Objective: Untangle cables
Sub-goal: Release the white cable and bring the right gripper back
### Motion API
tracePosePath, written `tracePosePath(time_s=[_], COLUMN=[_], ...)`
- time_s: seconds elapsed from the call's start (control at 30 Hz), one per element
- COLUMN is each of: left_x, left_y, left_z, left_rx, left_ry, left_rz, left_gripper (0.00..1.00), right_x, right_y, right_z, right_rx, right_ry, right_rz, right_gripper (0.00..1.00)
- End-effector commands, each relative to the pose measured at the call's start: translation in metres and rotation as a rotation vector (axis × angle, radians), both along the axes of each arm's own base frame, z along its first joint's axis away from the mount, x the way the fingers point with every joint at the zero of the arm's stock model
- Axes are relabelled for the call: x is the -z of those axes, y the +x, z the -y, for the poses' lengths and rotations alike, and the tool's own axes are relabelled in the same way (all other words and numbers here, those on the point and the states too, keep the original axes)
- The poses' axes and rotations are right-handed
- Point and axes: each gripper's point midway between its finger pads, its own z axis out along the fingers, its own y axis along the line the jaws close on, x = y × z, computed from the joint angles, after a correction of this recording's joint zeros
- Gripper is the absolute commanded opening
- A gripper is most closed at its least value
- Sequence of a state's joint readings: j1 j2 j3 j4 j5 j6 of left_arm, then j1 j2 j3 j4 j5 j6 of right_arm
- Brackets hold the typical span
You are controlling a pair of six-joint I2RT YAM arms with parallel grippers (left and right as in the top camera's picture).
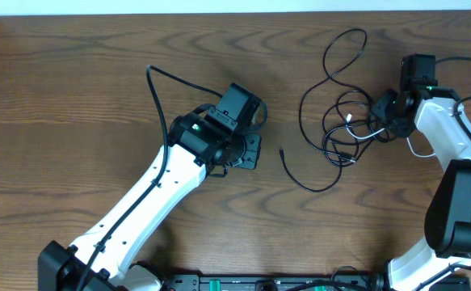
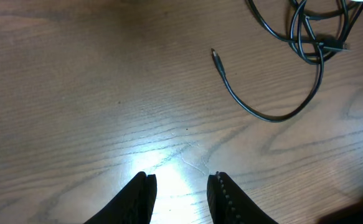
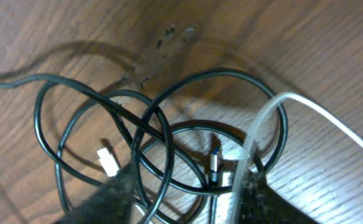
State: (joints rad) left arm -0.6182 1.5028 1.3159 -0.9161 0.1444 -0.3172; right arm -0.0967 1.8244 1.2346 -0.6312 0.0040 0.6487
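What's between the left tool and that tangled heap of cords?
Just one thin black cord's loose plug end; otherwise bare wooden table, seen overhead.

A brown wooden table (image 1: 73, 97) with bold, wavy grain fills nearly the whole scene. Along its far edge runs a pale white strip (image 1: 219, 6), possibly a wall or a lighter surface behind; the overhead view shows too little to tell. At the near edge, in the middle, sits a dark rail (image 1: 243, 283) with small green parts. A bright patch of glare (image 2: 169, 168) lies on the wood, and a dark scuffed mark (image 3: 169, 40) blotches the grain at the right.
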Motion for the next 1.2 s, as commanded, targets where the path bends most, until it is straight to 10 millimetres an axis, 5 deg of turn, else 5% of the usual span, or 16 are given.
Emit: tracePosePath(time_s=[0.0, 0.13, 0.3, 0.53, 0.8, 1.17], left_x=[0.006, 0.006, 0.006, 0.005, 0.005, 0.005], left_y=[-0.002, -0.002, -0.002, 0.001, 0.002, 0.002], left_z=[-0.002, -0.002, -0.002, 0.000, 0.000, 0.000], left_rx=[0.000, 0.000, 0.000, 0.000, 0.000, 0.000], left_ry=[0.017, 0.017, 0.017, 0.009, 0.007, 0.007], left_rz=[-0.013, -0.012, -0.012, 0.000, 0.002, 0.002], left_gripper=[0.33, 0.32, 0.33, 0.33, 0.33, 0.33], right_x=[0.002, 0.002, -0.017, -0.094, -0.171, -0.185], right_y=[-0.001, -0.002, -0.010, -0.021, -0.034, -0.045], right_z=[0.004, 0.004, 0.004, 0.003, -0.024, 0.067], right_rx=[0.046, 0.045, 0.045, -0.062, -0.369, -0.204], right_ry=[-0.009, -0.008, -0.009, -0.057, -0.097, -0.298], right_rz=[-0.004, -0.007, 0.004, 0.160, 0.386, 0.384], right_gripper=[0.33, 0.01, 0.01, 0.01, 0.01, 0.01])
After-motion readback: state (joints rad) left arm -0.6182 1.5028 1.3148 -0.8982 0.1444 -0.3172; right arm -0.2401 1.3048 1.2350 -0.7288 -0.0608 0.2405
